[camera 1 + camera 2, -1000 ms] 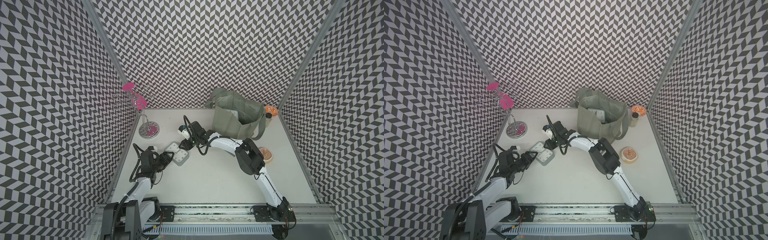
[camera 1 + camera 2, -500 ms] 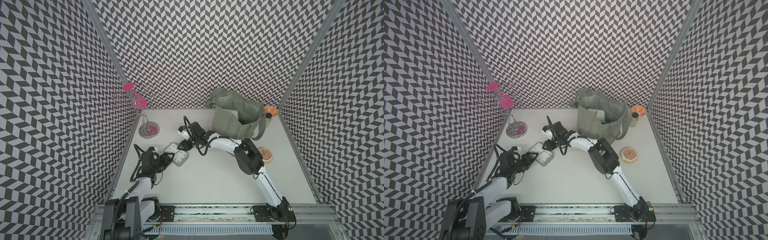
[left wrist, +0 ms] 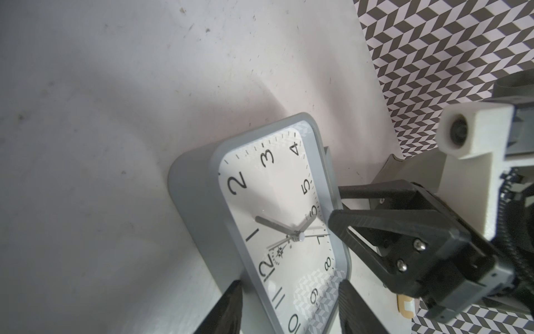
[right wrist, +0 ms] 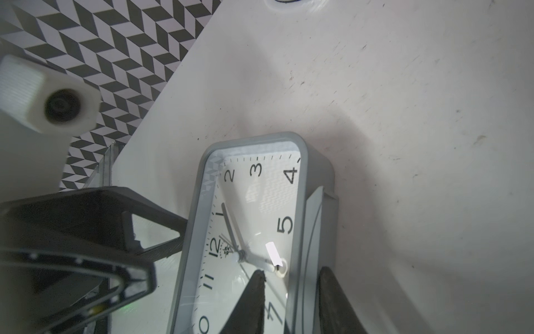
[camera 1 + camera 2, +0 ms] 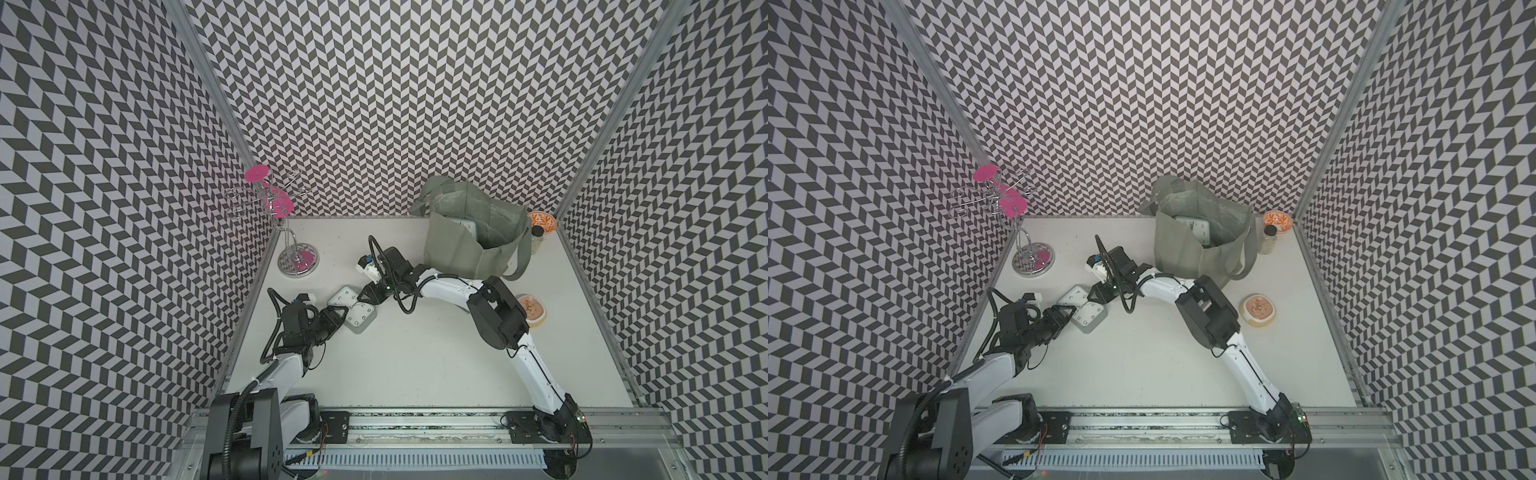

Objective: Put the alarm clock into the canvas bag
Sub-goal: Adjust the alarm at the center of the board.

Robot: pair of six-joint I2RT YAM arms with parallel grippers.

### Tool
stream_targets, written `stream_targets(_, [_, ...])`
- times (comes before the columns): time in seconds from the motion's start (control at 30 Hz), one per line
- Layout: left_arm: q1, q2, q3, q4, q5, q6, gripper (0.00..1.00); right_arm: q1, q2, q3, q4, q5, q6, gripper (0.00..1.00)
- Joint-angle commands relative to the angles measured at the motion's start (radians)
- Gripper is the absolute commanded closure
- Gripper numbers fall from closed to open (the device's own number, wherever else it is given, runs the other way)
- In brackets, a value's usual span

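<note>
Near the table's [image 5: 415,365] left edge lies the alarm clock [image 5: 361,322], straddled by the left gripper [image 5: 336,313] and right gripper [image 5: 368,296]. Whether either clamps it, I cannot tell. Likely stiff, light, slick-glassed: pinch its casing sides.

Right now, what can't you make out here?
- Floor of the bag: both top views, hidden by its own walls; the second clock inside shows only partly.
- Whether the left gripper touches the clock: left wrist view, frame edge cuts it off.
- Same for the right gripper: right wrist view.
- What the bottle holds: top views, too small.
</note>
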State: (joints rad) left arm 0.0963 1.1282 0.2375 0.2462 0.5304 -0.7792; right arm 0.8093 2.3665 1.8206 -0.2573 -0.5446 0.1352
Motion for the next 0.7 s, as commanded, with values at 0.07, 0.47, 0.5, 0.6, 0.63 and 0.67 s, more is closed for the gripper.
stream_targets(0.07, [-0.032, 0.051, 0.003, 0.069, 0.024, 0.003, 0.47, 0.021, -0.123, -0.079, 0.071, -0.051, 0.026, 0.71])
stream_targets(0.47, [-0.056, 0.084, 0.010, 0.100, 0.025, 0.001, 0.61, 0.042, -0.187, -0.177, 0.185, -0.151, 0.180, 0.75])
stream_targets(0.5, [-0.056, 0.085, 0.008, 0.100, 0.028, 0.001, 0.63, 0.045, -0.188, -0.183, 0.197, -0.158, 0.193, 0.76])
stream_targets(0.6, [-0.056, 0.087, 0.007, 0.103, 0.031, 0.001, 0.67, 0.055, -0.190, -0.193, 0.209, -0.169, 0.211, 0.77])
stream_targets(0.63, [-0.056, 0.086, 0.005, 0.103, 0.032, 0.003, 0.69, 0.060, -0.191, -0.193, 0.209, -0.171, 0.212, 0.77])
stream_targets(0.67, [-0.056, 0.085, 0.003, 0.102, 0.033, 0.003, 0.69, 0.065, -0.193, -0.194, 0.209, -0.172, 0.213, 0.77])
